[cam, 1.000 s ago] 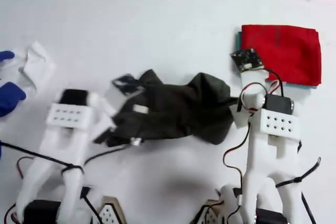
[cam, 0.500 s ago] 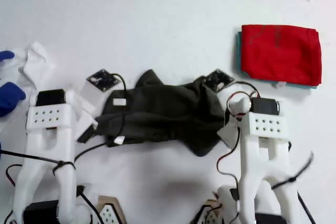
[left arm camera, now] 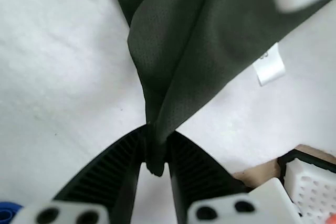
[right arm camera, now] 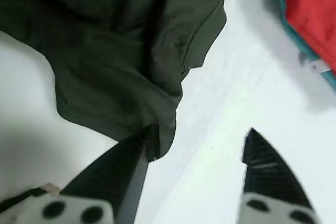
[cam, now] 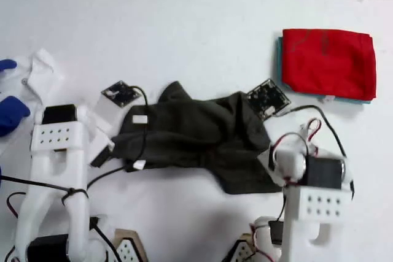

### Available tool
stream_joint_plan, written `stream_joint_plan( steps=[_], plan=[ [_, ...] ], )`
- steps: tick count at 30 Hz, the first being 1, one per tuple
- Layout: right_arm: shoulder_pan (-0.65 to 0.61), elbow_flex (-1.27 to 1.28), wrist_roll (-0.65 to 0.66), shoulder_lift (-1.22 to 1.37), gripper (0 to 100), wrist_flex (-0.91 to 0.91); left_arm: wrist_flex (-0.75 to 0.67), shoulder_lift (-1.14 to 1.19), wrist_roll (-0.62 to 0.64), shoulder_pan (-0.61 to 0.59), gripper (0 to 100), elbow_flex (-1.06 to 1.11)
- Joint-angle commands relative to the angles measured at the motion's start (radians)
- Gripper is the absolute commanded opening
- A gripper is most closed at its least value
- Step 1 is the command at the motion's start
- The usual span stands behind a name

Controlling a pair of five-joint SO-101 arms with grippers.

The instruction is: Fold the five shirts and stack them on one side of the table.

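At the wrist we see the left gripper (left arm camera: pixel 156 153) clamped on the crumpled, fine-knit dark green shirt (left arm camera: pixel 199 51). The right gripper (right arm camera: pixel 198 140) stands apart, hem beside one finger.

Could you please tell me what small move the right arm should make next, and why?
Probably slide the right gripper sideways onto the hem of the dark shirt and close. Its jaws stand open over bare table, one finger at the hem, while the left gripper is shut on the shirt's other end.
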Motion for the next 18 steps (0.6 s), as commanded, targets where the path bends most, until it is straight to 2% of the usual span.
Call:
stream_joint_plan(
  steps=[1, 6, 11, 15, 18],
  plan=[
    [-0.036, -0.04, -0.018, -0.084, 29.2, -0.018, 0.0, -0.025, -0.005, -0.008, 3, -0.025],
    [-0.099, 0.118, -0.098, 0.015, 23.7, -0.251, 0.0, -0.025, -0.005, -0.008, 3, -0.03],
    [-0.154, 0.189, -0.18, 0.318, 16.0, -0.515, 0.0, -0.025, -0.005, -0.008, 3, -0.03],
    [-0.189, 0.112, -0.221, 0.579, 6.3, -0.564, 0.0, -0.025, -0.005, -0.008, 3, -0.031],
    [-0.202, 0.02, -0.216, 0.762, 6.8, -0.542, 0.002, -0.025, -0.005, -0.011, 3, -0.031]
  ],
)
